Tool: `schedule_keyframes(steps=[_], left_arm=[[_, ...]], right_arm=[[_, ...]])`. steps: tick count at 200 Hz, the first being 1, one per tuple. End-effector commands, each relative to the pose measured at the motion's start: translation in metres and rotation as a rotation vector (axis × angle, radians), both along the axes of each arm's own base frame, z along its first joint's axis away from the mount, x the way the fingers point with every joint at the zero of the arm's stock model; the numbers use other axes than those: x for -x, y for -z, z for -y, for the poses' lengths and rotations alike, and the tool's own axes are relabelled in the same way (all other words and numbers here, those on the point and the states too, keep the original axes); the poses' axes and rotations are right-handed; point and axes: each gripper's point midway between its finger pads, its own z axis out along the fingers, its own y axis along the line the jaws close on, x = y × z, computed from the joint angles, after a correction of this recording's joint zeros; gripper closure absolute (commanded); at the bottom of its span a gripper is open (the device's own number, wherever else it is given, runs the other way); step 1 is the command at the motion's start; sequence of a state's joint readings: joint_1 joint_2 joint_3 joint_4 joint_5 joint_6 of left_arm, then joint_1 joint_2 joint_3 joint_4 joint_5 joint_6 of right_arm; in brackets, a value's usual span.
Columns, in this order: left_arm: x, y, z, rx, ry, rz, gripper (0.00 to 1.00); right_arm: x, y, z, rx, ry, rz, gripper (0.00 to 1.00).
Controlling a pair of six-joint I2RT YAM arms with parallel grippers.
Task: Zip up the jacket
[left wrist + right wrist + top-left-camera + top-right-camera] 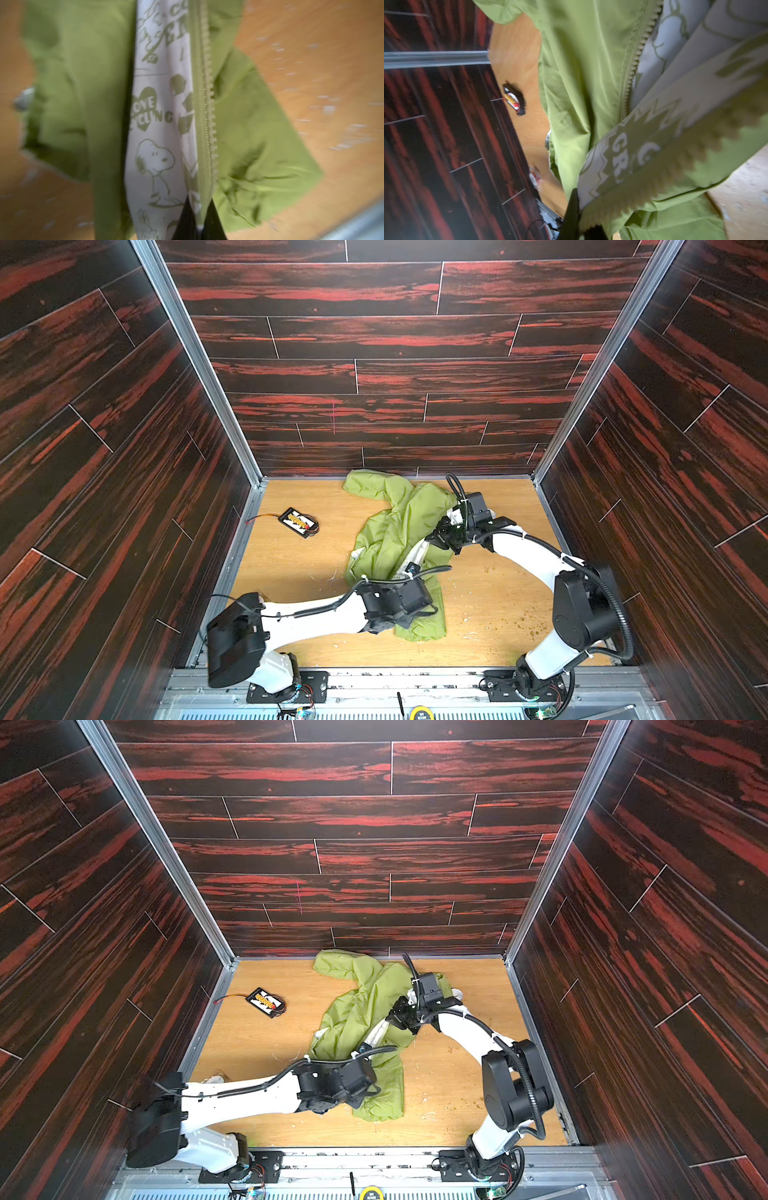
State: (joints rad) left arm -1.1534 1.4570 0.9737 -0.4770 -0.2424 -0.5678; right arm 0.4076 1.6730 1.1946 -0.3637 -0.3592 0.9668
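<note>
The lime-green jacket (390, 526) (353, 1011) lies crumpled on the wooden table in both top views, its front open and the white printed lining (158, 128) showing between the edges. My left gripper (409, 572) (199, 218) sits over the lower part, its black fingers (187, 224) shut on one zipper edge (204, 124) beside a cartoon dog print (155, 162). My right gripper (434, 537) (582, 220) is higher up the jacket, shut on the same zipper edge (654, 176), which is lifted and blurred. A second row of teeth (639, 52) runs beyond it.
A small black pack with red and yellow wires (300, 522) (267, 1002) (515, 99) lies left of the jacket. Dark wood-pattern walls enclose the table on three sides. A metal rail (415, 680) runs along the front. Crumbs (532, 626) dot the right side.
</note>
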Motion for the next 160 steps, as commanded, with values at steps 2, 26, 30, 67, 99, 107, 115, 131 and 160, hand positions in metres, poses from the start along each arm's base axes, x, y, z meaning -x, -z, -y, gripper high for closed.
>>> schedule_keyframes(steps=[2, 26, 30, 67, 99, 107, 115, 131, 160], left_arm=[[0.047, -0.017, 0.029, 0.232, 0.197, -0.229, 1.0], [0.058, -0.023, 0.031, 0.306, 0.227, -0.298, 1.0], [0.059, -0.024, 0.031, 0.315, 0.229, -0.307, 1.0], [0.065, -0.019, 0.034, 0.375, 0.233, -0.373, 1.0], [0.063, -0.014, 0.034, 0.391, 0.22, -0.39, 1.0], [0.062, -0.014, 0.035, 0.395, 0.222, -0.392, 1.0], [0.062, -0.012, 0.034, 0.394, 0.219, -0.396, 1.0], [0.06, -0.012, 0.033, 0.399, 0.214, -0.396, 1.0], [0.057, -0.009, 0.028, 0.404, 0.197, -0.398, 1.0]], right_arm=[[-0.027, 0.004, 0.039, 0.175, 0.047, 0.066, 0.81], [-0.035, -0.012, 0.067, 0.219, 0.085, 0.108, 0.61], [-0.037, -0.014, 0.072, 0.226, 0.095, 0.113, 0.59], [-0.052, -0.025, 0.122, 0.314, 0.176, 0.125, 0.55], [-0.077, -0.015, 0.146, 0.412, 0.193, 0.099, 0.57], [-0.083, -0.009, 0.148, 0.433, 0.191, 0.085, 0.58], [-0.091, -0.007, 0.149, 0.449, 0.192, 0.081, 0.58], [-0.104, 0.0, 0.153, 0.482, 0.194, 0.067, 0.58], [-0.117, 0.013, 0.169, 0.574, 0.22, 0.037, 0.59]])
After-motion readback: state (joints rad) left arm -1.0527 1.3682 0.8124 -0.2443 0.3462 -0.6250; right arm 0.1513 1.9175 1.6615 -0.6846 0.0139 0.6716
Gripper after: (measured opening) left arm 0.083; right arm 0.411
